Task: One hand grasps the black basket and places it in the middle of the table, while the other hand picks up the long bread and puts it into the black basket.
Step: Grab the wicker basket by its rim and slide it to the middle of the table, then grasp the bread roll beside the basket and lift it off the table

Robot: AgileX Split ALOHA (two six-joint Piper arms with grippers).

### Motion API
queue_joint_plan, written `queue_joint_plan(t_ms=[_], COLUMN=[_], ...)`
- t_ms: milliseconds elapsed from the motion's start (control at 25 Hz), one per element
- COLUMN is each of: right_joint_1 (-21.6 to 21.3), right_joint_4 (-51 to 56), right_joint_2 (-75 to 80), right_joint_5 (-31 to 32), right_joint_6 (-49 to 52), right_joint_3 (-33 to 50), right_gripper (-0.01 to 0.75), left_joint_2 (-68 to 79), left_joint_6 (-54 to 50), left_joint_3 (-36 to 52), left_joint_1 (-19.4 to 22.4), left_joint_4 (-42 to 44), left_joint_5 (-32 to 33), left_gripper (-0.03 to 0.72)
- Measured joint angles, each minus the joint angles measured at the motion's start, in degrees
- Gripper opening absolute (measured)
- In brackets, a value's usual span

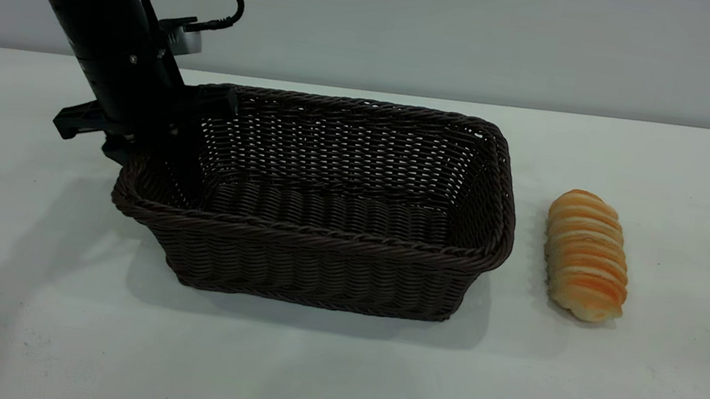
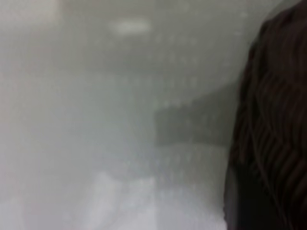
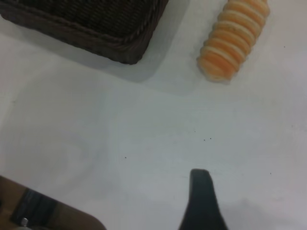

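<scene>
Left arm slanted steeply down, left gripper (image 1: 162, 132) opening at black basket (image 1: 326, 202) rim; right gripper's state indiscernible.

Left arm (image 1: 94, 13) slants down from upper left, cable looped behind its wrist, small grey part at the back. Left end effector (image 1: 156, 138) low, one finger (image 1: 188, 164) reaching down ahead of the wrist, the other hidden; the black crossbar juts out sideways. Right arm out of the exterior view. Right end effector: one dark fingertip (image 3: 201, 191) shows, raised above the worktop (image 3: 144, 143), touching nothing.
</scene>
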Motion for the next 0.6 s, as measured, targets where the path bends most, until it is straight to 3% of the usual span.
queue_joint_plan(t_ms=[120, 240, 400, 600], right_joint_1=[0.0, 0.0, 0.0, 0.0], right_joint_4=[0.0, -0.4, -1.3, -1.4], right_joint_2=[0.0, 0.0, 0.0, 2.6], right_joint_5=[0.0, 0.1, 0.6, 0.8], right_joint_6=[0.0, 0.0, 0.0, 0.2], right_joint_3=[0.0, 0.0, 0.0, -1.7], right_gripper=[0.543, 0.543, 0.543, 0.543], left_joint_2=[-1.1, -3.8, -10.2, -18.9], left_joint_6=[-2.4, -6.4, -11.5, -8.7], left_joint_3=[-0.5, -1.6, -4.3, -7.3], left_joint_1=[0.0, 0.0, 0.0, 0.0], left_joint_4=[2.4, 8.8, 14.9, 16.7], left_joint_5=[0.8, 3.4, 7.6, 10.4], left_gripper=[0.514, 0.616, 0.621, 0.550])
